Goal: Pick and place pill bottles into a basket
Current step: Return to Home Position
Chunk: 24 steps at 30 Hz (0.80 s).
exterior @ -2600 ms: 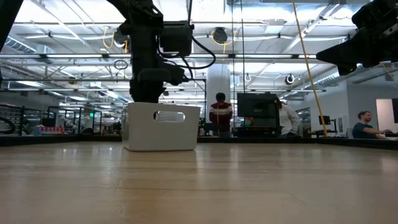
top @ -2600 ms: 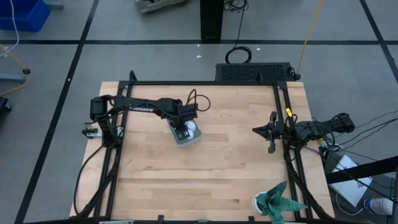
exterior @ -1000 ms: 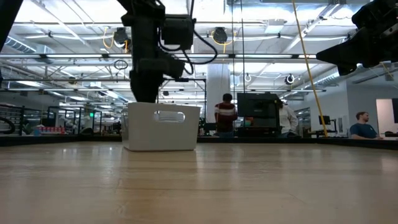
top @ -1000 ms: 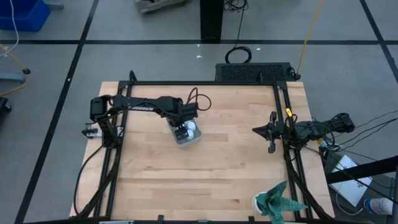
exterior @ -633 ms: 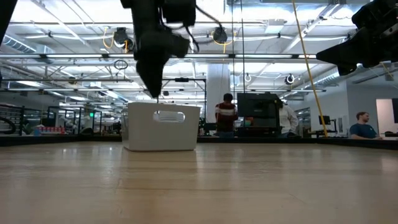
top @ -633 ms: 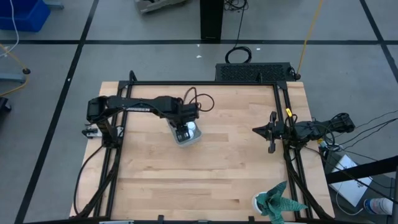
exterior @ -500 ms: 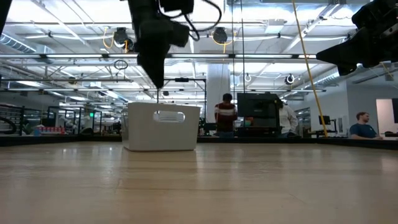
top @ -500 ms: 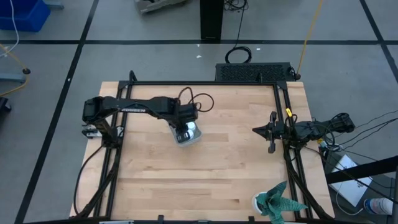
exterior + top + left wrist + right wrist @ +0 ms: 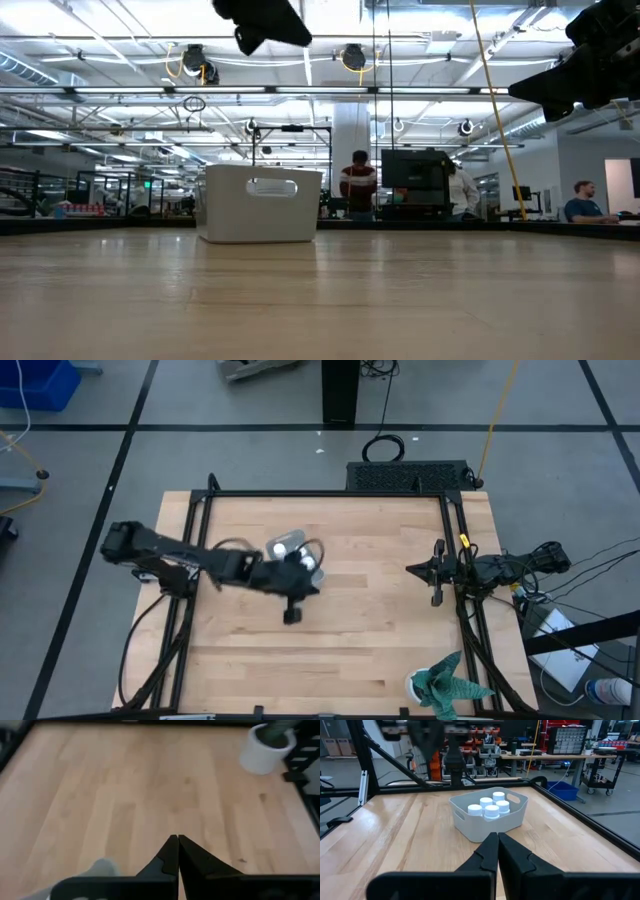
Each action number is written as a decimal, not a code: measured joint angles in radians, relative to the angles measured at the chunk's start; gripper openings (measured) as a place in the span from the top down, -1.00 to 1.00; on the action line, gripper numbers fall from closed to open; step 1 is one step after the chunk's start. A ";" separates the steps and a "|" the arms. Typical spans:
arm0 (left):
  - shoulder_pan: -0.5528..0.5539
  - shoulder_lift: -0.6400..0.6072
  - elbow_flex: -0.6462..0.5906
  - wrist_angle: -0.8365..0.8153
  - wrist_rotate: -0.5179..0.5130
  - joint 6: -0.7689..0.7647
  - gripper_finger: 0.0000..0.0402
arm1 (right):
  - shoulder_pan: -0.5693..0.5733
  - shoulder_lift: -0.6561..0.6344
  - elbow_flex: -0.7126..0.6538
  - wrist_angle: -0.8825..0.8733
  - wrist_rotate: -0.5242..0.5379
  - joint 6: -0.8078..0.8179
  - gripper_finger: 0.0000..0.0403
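All five small white round-capped pill bottles [image 9: 492, 810] seem to stand inside the pale blue-grey, low-walled plastic basket [image 9: 485, 831], left of centre on the pale wooden table [image 9: 380, 650]. That count rests on the right wrist view, since the left arm covers most of the basket from above. No bottle lies loose on the boards, so the placing looks finished and only parking the arm remains.

The left gripper [image 9: 291, 616] hangs just beside the basket and well above its rim, fingers pressed together on nothing. The right gripper [image 9: 415, 569] waits at the right rail, likewise pressed together and empty.

Black frame rails [image 9: 330, 494] bound the table. Only a teal-and-white cloth-like thing [image 9: 445, 685] occupies the front right corner, well apart from both grippers, so the way back looks free.
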State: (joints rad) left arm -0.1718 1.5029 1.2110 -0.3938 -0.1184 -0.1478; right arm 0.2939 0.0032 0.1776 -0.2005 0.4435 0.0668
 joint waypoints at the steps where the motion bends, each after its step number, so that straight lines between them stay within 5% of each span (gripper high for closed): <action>1: -0.026 -0.015 -0.041 0.057 -0.022 0.008 0.96 | 0.000 0.000 0.000 0.000 0.000 0.000 0.98; 12: -0.176 -0.197 -0.567 0.663 -0.131 0.027 0.94 | 0.000 0.001 0.000 -0.002 0.000 0.000 0.98; 24: -0.222 -0.489 -0.929 0.854 -0.119 0.031 0.66 | 0.000 0.017 0.000 -0.001 -0.001 0.000 0.98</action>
State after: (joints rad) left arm -0.3938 1.0141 0.2823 0.4597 -0.2374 -0.1172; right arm 0.2940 0.0201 0.1776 -0.2018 0.4425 0.0666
